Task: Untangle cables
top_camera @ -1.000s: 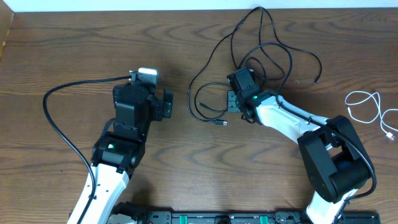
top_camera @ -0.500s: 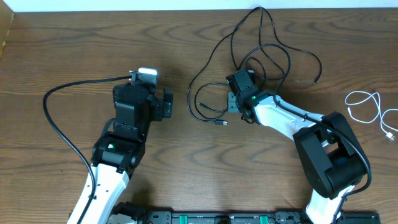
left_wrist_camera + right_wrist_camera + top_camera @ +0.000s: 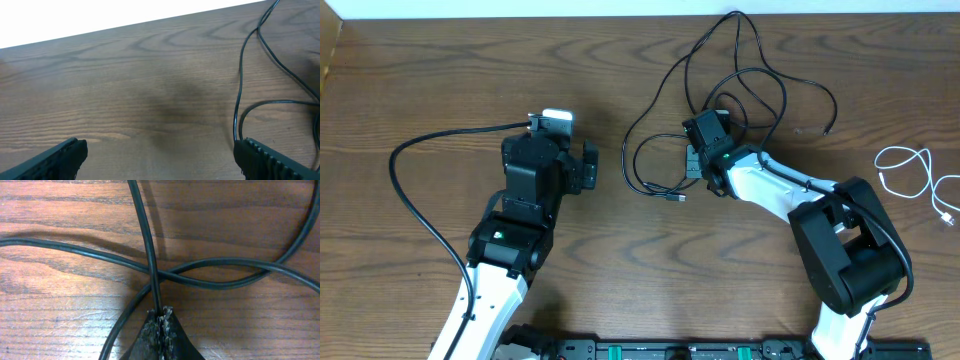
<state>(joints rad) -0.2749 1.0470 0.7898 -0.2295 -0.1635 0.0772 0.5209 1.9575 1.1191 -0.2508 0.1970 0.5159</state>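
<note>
The right hand (image 3: 160, 328) is pressed together, and one strand of the black cable (image 3: 143, 235) is pinched between its tips, just beside a crossing of two other strands. The rest of the black cable is spread in tangled loops across the middle and far side of the bench (image 3: 420, 70). The white cable (image 3: 903, 168) is coiled well apart, near the right edge. The left hand (image 3: 588, 166) is spread wide, left of the loops.
</note>
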